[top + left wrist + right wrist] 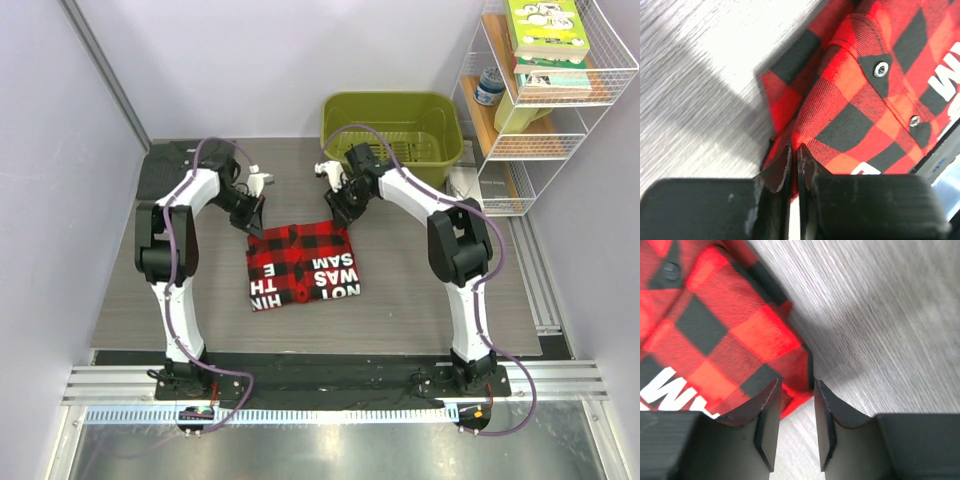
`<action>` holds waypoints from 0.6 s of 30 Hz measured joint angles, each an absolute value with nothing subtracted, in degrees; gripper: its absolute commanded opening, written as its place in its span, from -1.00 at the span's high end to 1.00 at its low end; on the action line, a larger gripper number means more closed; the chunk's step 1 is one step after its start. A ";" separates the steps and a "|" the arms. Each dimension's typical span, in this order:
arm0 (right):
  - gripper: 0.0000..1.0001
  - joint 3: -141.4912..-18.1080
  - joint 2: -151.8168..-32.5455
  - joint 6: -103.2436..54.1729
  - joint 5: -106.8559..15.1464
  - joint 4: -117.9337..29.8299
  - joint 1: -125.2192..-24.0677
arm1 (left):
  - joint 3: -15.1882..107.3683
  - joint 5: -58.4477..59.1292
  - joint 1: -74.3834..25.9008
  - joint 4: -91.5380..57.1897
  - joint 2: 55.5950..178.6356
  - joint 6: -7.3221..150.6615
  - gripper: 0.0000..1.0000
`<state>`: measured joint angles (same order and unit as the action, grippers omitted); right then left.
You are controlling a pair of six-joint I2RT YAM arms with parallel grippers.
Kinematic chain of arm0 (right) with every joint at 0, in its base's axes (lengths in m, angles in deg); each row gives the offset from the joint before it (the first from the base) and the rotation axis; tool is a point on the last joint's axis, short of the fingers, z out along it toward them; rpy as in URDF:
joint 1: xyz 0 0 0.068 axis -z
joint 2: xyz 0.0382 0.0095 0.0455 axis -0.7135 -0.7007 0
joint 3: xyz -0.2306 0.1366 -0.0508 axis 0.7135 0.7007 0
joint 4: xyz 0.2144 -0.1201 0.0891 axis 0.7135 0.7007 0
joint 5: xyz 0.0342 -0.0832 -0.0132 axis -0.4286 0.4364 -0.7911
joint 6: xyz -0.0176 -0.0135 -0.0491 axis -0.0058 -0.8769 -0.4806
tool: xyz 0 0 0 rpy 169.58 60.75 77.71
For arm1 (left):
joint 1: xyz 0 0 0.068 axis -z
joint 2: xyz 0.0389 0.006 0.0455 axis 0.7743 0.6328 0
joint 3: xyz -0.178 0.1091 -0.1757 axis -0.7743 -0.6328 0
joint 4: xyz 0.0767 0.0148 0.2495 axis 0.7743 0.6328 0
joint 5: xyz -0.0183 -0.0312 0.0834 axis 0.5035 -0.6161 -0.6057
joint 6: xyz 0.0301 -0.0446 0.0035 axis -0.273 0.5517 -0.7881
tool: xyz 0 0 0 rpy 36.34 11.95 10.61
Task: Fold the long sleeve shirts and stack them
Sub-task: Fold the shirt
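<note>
The red-and-black plaid shirt lies folded in the middle of the table, with white lettering showing on it. My left gripper is at its far left corner, and in the left wrist view the jaws are pinched on the edge of the plaid cloth. My right gripper is at the far right corner. In the right wrist view its jaws stand apart, with the tip of the plaid corner between them. A dark charcoal shirt lies at the table's back left.
A green plastic basket stands at the back, right behind my right gripper. A white wire shelf with books and a tin stands at the right. Grey wood-grain tabletop surrounds the plaid shirt.
</note>
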<state>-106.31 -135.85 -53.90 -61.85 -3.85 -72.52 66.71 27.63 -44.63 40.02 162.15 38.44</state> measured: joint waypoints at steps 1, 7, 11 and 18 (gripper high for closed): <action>0.08 -106.14 -134.97 -53.33 -62.31 -3.89 -72.48 | 66.74 27.65 -44.74 40.30 161.80 38.46 0.96; -0.02 -105.94 -133.16 -51.05 -62.29 -4.00 -72.43 | 65.12 27.08 -44.81 42.14 159.66 38.22 0.85; 0.03 -103.45 -132.00 -50.40 -62.46 -4.07 -72.35 | 62.82 24.05 -44.96 40.85 159.86 39.45 0.80; 0.01 -94.71 -124.64 -47.25 -69.15 -4.73 -72.52 | 72.48 20.85 -45.92 41.68 169.01 43.56 0.46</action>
